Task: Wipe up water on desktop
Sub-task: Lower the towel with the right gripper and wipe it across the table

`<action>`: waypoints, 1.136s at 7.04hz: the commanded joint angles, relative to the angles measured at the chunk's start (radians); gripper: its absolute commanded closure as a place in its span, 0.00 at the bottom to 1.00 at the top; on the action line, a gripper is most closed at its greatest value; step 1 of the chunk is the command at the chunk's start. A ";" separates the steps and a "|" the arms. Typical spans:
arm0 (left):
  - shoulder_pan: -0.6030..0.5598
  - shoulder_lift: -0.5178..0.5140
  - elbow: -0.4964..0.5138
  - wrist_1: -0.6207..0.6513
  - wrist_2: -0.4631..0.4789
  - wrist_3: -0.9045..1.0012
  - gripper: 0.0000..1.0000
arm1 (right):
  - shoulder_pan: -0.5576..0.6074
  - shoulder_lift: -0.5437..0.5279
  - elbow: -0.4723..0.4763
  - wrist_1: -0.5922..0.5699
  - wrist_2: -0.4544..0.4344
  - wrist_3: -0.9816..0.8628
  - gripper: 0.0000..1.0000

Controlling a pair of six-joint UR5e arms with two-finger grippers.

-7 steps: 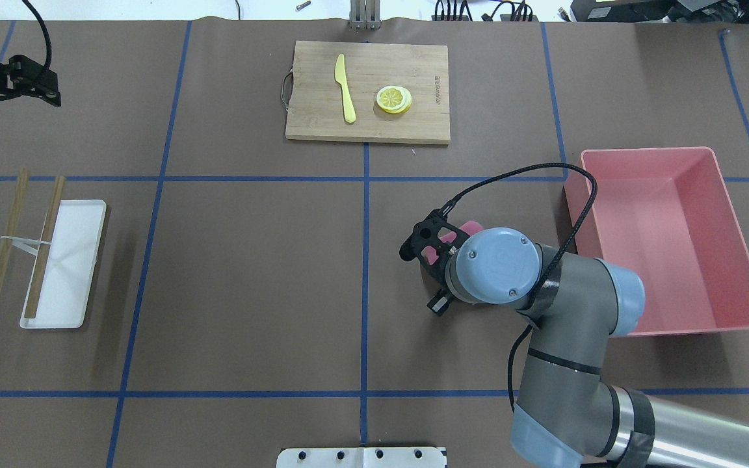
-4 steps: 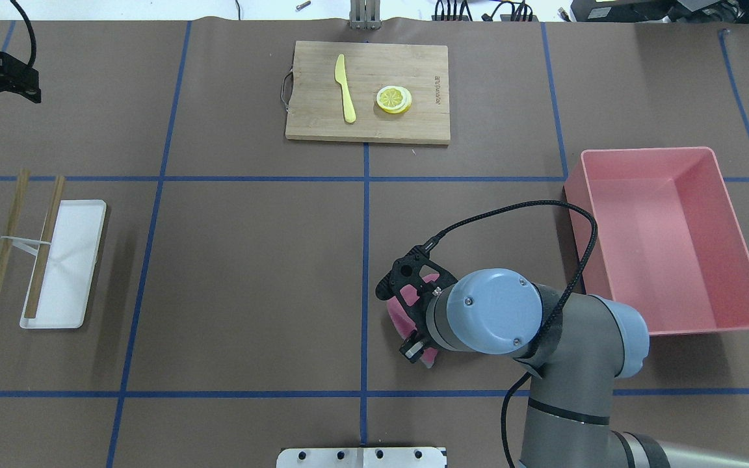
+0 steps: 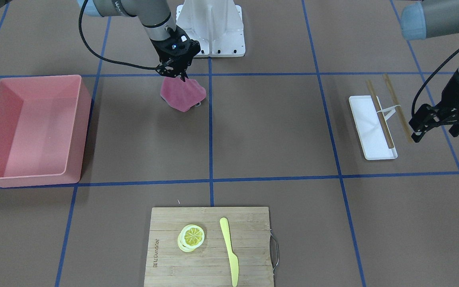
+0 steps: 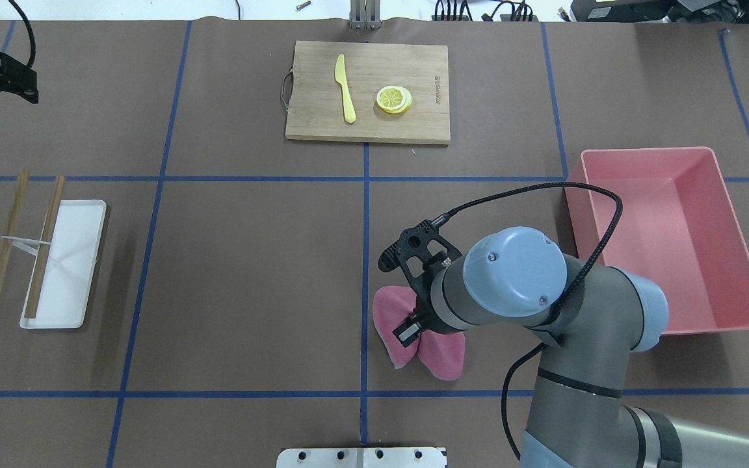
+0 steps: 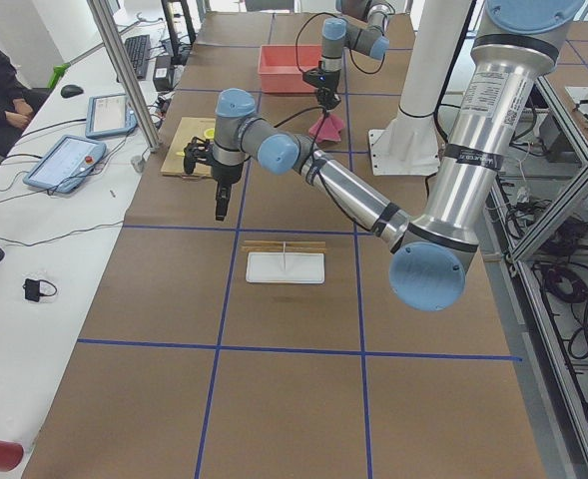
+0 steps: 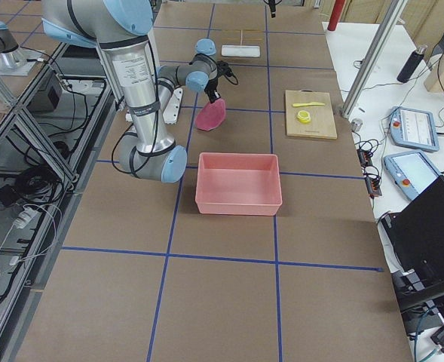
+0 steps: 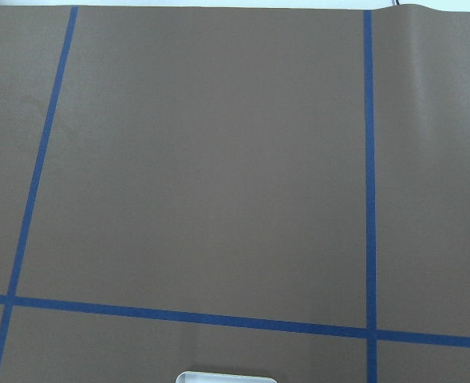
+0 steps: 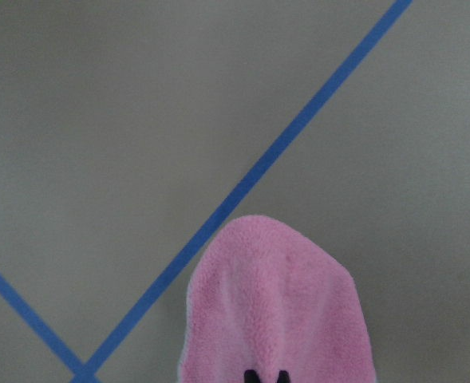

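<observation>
The brown desktop (image 4: 251,273) is marked by blue tape lines. My right gripper (image 3: 180,78) is shut on the top of a pink cloth (image 3: 181,95), whose lower part drapes onto the desktop just right of the centre line, near the robot's base. In the overhead view the cloth (image 4: 443,354) spreads out from under the wrist. In the right wrist view the cloth (image 8: 278,311) hangs over a blue tape line. I can make out no water. My left gripper (image 3: 434,129) is open and empty, raised over the far left of the table.
An empty pink bin (image 4: 725,318) stands to the right of the right arm. A bamboo cutting board (image 4: 322,123) with a yellow knife (image 4: 345,88) and a lemon slice (image 4: 393,99) lies at the far centre. A white tray (image 4: 82,221) with chopsticks (image 4: 43,253) lies on the left.
My right gripper has drawn the pink cloth across the desktop toward the robot's base and slightly left; more cloth now shows. My left gripper has moved further left.
</observation>
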 commanded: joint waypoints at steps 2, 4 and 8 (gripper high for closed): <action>0.002 -0.004 0.003 -0.001 0.000 -0.002 0.02 | 0.095 0.001 -0.173 0.084 0.003 -0.005 1.00; 0.004 -0.003 0.005 -0.001 0.000 -0.002 0.02 | 0.217 0.018 -0.248 0.089 0.078 -0.073 1.00; 0.005 -0.009 0.023 -0.001 -0.002 -0.005 0.02 | 0.424 0.087 -0.435 0.089 0.179 -0.245 1.00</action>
